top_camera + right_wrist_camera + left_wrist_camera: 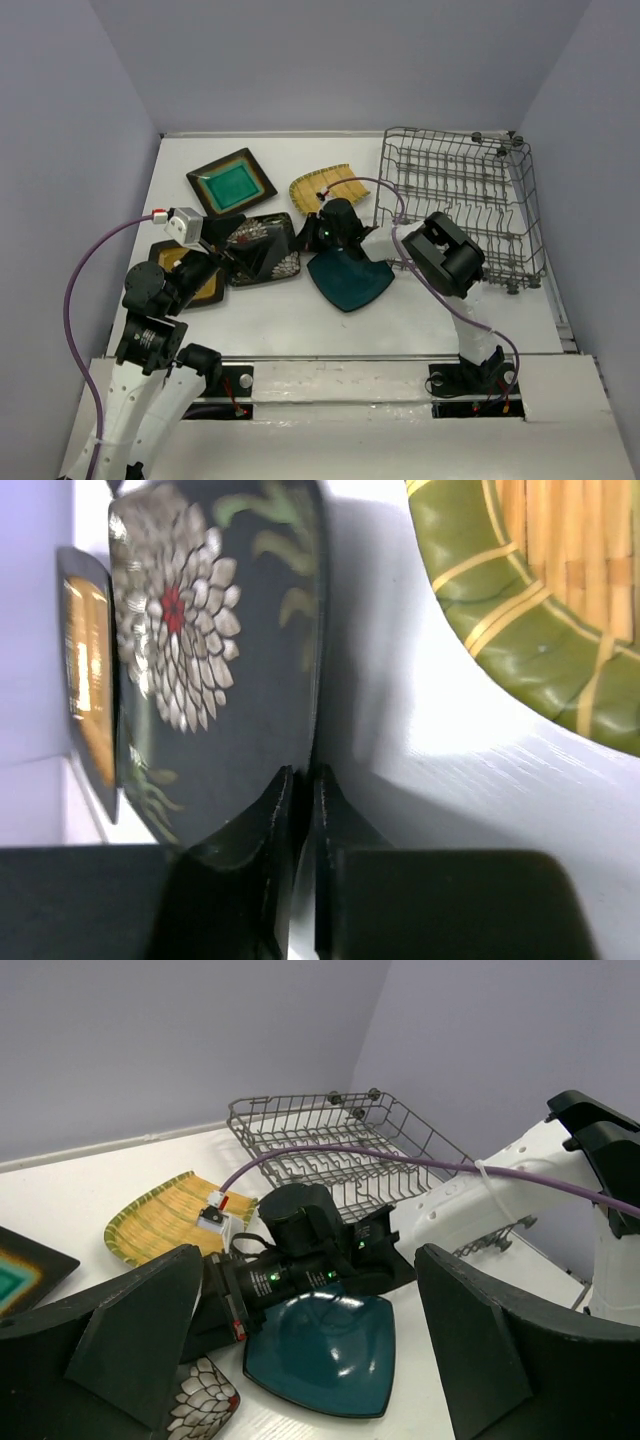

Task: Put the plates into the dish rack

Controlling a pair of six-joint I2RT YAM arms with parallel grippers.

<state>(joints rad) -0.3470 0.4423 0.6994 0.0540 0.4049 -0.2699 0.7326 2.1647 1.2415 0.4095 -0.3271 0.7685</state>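
Observation:
The black floral plate [262,250] lies in the middle of the table. My right gripper [303,785] is shut on its right rim, and that rim looks tilted up with shadow under it; the gripper also shows in the top view [304,238]. My left gripper [315,1350] is wide open and empty, hovering over the floral plate's left part [232,260]. The plain teal plate [350,280] lies flat under the right arm. The yellow ribbed plate [330,187], the teal-centred plate [232,182] and the mustard-centred plate [195,275] lie on the table. The dish rack [460,205] holds no plates.
The rack stands at the back right, close to the right wall. My right arm [440,255] reaches leftward across the teal plate. A purple cable [420,1165] runs along it. The white table edge [350,358] lies just in front of the plates.

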